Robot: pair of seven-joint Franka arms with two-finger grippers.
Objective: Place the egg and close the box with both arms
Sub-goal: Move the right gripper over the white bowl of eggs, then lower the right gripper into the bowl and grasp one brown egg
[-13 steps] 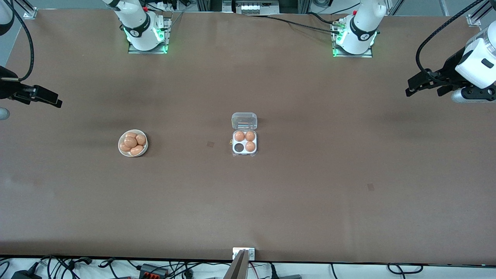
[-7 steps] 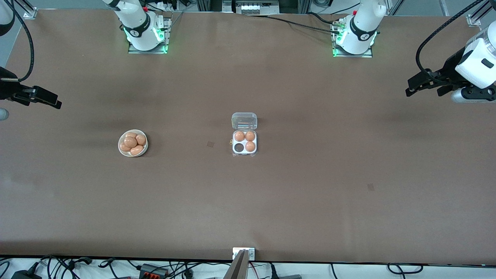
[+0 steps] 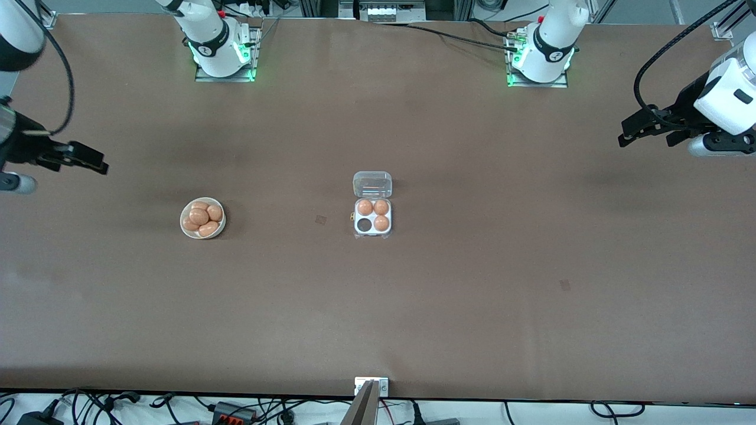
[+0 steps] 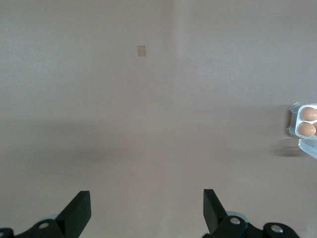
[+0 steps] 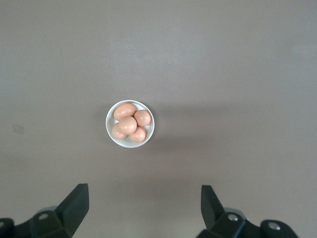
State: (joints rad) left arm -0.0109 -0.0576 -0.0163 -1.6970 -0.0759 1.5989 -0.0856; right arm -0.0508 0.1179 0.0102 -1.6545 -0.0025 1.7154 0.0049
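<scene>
The box (image 3: 372, 232) is a white four-cell tray in the middle of the table, its clear lid (image 3: 372, 183) lying open flat. It holds three orange-tan eggs (image 3: 381, 206), and one cell (image 3: 364, 225) is empty. Several more eggs (image 3: 199, 216) lie in a round cream bowl (image 3: 183, 225) toward the right arm's end. My right gripper (image 3: 99, 166) is open, in the air at that end, short of the bowl; the right wrist view shows its jaws (image 5: 143, 206) apart and the bowl (image 5: 130, 145) ahead. My left gripper (image 3: 633, 133) is open and empty, waiting at the left arm's end; the box's edge (image 4: 293, 122) shows in the left wrist view.
The brown table has small taped marks (image 3: 321, 219) beside the box and one (image 3: 565, 284) nearer the front camera toward the left arm's end. A metal bracket (image 3: 371, 385) sits at the table's front edge. The arm bases (image 3: 223, 53) stand at the back.
My right gripper has moved a little toward the bowl and lower in the front view. The left arm, box and bowl have not moved.
</scene>
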